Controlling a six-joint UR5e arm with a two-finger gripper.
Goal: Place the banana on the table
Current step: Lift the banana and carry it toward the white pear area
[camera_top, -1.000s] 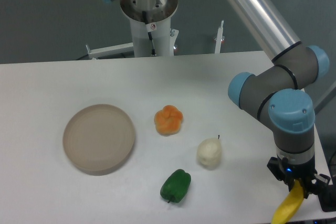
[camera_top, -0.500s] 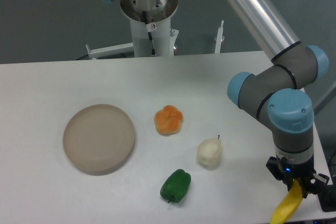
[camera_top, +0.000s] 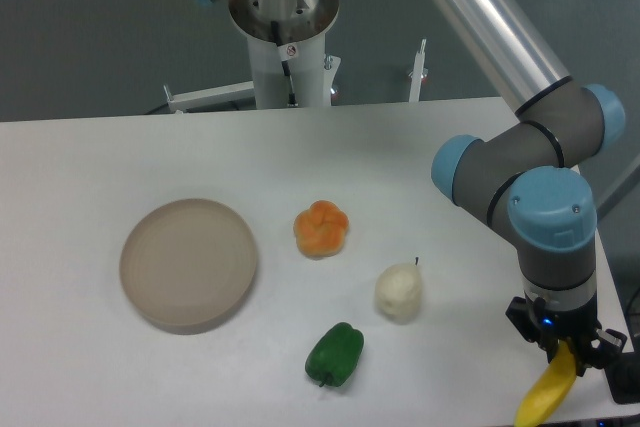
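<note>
gripper (camera_top: 563, 349): we've got it pinching the top end of the banana (camera_top: 546, 396), fingers pressed onto it, near the front right corner of the table (camera_top: 200, 147).
banana: slants down and to the left out of the jaws, tip almost at the bottom edge of the shot. We can't tell if that tip is touching the tabletop yet.
what just changed: honestly barely anything. Over the last second the arm creeps a hair to our left and the banana slides with it, same tilt, same grip.
what that means: we're guessing this is part of the carry, not the set-down yet. No release yet, so the job isn't done.
neighbours: pear (camera_top: 398, 291) sits well off to the left of the gripper, green pepper (camera_top: 335, 353) further left, then the orange fruit (camera_top: 321, 228) and the plate (camera_top: 188, 263) way over. Nothing crowds the banana.
</note>
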